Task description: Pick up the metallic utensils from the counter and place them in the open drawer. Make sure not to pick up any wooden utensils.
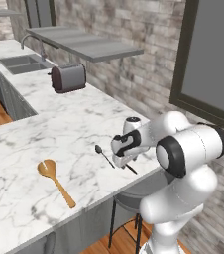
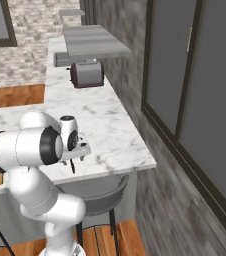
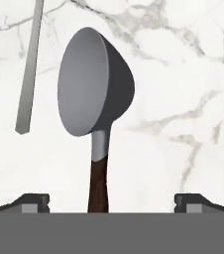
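Grey metal spoon [image 3: 95,84], oval bowl, dark brown handle, lies between the wide-open, empty tool [image 3: 111,202]

Two base views look down from behind at the same counter [image 1: 59,124] corner. The hand view looks close at the counter top.

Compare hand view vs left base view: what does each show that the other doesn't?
Hand view alone: the metal spoon's bowl up close, centred between the open claw's fingertips, with a thin silver spoon handle lying beside it.
Left base view alone: the wooden spatula, toaster, sink and stool.
Both: the spoon lying on the marble counter.
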Controlling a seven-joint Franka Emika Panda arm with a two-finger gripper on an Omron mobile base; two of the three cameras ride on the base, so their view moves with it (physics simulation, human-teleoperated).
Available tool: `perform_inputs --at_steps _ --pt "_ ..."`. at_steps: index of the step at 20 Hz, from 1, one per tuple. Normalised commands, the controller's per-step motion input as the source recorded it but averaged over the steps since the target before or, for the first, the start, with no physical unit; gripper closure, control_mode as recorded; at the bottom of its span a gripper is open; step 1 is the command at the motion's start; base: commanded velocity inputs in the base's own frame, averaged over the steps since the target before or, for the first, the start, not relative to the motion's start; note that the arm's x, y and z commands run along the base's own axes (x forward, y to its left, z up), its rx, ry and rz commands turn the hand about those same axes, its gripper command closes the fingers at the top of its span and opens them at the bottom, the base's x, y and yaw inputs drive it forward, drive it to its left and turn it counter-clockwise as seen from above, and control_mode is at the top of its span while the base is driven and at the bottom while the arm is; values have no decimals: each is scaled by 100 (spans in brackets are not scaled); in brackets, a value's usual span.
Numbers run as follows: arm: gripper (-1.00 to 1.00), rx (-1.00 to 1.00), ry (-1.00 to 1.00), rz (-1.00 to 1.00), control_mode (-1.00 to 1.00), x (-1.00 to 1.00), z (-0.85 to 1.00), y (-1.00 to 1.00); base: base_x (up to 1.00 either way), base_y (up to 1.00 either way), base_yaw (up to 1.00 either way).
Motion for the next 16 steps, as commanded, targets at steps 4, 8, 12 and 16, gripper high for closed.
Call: perform_inputs --at_steps 4,8,12,16 --pt "-100 0 6 5 -100 13 -21 4 0 0 0" --pt "-100 0 2 5 -100 2 -29 1 0 0 0" --pt "-100 0 0 4 -100 1 -33 2 0 0 0" --pt "-100 0 0 4 -100 0 -41 2 0 0 0"
